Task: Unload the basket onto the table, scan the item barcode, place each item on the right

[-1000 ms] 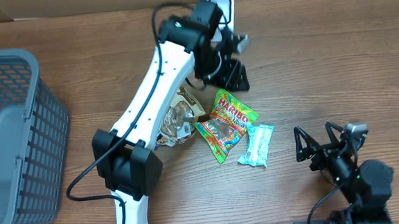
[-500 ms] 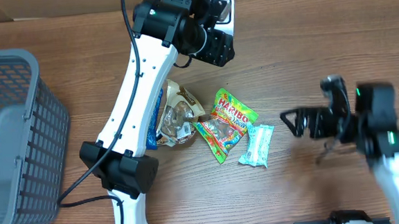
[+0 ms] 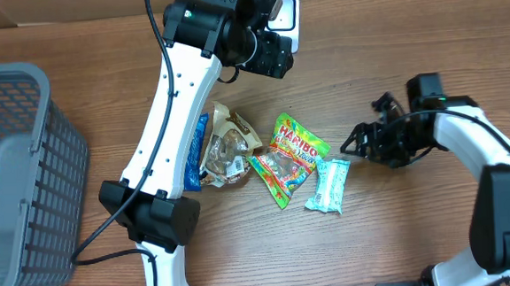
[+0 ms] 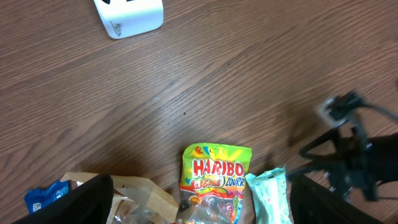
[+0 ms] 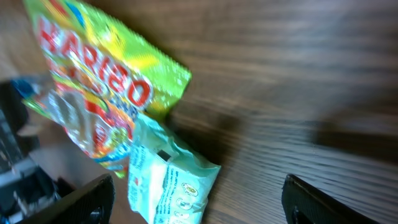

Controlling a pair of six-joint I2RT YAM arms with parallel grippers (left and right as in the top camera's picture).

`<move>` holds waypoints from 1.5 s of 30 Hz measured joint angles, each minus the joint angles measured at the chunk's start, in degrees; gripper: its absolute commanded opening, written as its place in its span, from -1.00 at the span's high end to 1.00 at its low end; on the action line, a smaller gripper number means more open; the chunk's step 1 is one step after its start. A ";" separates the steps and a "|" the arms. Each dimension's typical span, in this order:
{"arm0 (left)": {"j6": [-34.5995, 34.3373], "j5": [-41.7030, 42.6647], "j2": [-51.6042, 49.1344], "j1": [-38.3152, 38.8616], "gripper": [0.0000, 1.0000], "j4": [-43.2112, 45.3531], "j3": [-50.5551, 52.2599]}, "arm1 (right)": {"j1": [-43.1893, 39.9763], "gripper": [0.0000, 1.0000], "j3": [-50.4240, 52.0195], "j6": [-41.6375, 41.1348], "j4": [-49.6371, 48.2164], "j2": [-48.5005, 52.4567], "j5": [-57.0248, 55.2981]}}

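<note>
pale green packet (image 3: 328, 185) lies on the counter (image 3: 409, 54), lower centre of the overhead frame, long axis top to bottom, just down-left of the right tool (image 3: 361, 142), which gapes wide and empty. the left tool (image 3: 272, 55), also spread and empty, hangs farther off by the scanner (image 3: 284, 12).

Left gripper (image 3: 272, 55), a second ago already held high by the white scanner (image 3: 286, 13), now stands a little higher, jaws wider. Right gripper (image 3: 354, 144) has travelled in from the near corner; the pale green packet (image 3: 328, 185) now lies just ahead of its fingertips.
</note>
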State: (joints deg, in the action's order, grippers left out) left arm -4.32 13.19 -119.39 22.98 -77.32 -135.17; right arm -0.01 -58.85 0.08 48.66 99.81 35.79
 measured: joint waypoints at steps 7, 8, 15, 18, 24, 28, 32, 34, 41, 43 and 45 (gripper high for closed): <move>-0.07 -0.02 0.00 0.00 -0.71 -0.07 0.00 | 6.27 -0.75 0.00 3.19 -1.11 1.64 -0.72; -0.07 -0.13 0.00 0.00 -0.71 -0.28 0.00 | 7.06 -0.75 0.00 3.37 -1.73 1.64 -1.25; -0.07 -1.05 0.00 0.00 -0.71 -0.72 0.00 | 10.05 -0.66 0.00 3.78 -5.05 1.75 -3.89; -0.07 -1.27 0.00 0.00 -0.71 -0.70 0.00 | 10.16 -0.61 0.07 3.91 -5.22 1.75 -5.20; -0.07 -2.78 0.00 0.00 -0.68 -0.70 0.00 | 10.19 -0.48 1.44 3.98 -5.20 1.75 -6.40; -0.09 -3.65 0.00 0.00 -0.68 -0.70 0.00 | 10.16 -0.29 2.56 3.43 -4.79 1.75 -6.34; -0.07 -4.04 0.00 0.00 -0.68 -0.70 0.00 | 10.19 0.17 3.41 1.64 -4.46 1.75 -6.10; -0.07 -4.09 0.00 0.00 -0.68 -0.70 0.00 | 10.19 0.59 3.54 0.33 -4.37 1.75 -5.97; -0.07 -4.11 0.00 0.00 -0.68 -0.70 0.00 | 9.38 0.93 3.56 -7.78 -4.04 1.75 -6.08; -0.07 -4.20 0.00 0.00 -0.67 -0.68 0.00 | 8.50 0.93 3.56 -9.27 -3.82 1.75 -6.27; -0.07 -4.26 0.00 -0.11 -0.67 -0.70 0.00 | 6.05 0.93 3.56 -11.87 -3.15 1.75 -6.80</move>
State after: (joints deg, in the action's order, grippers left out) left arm -4.38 8.93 -119.39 22.87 -78.02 -135.17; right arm 6.04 -55.29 -11.79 45.52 101.56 28.99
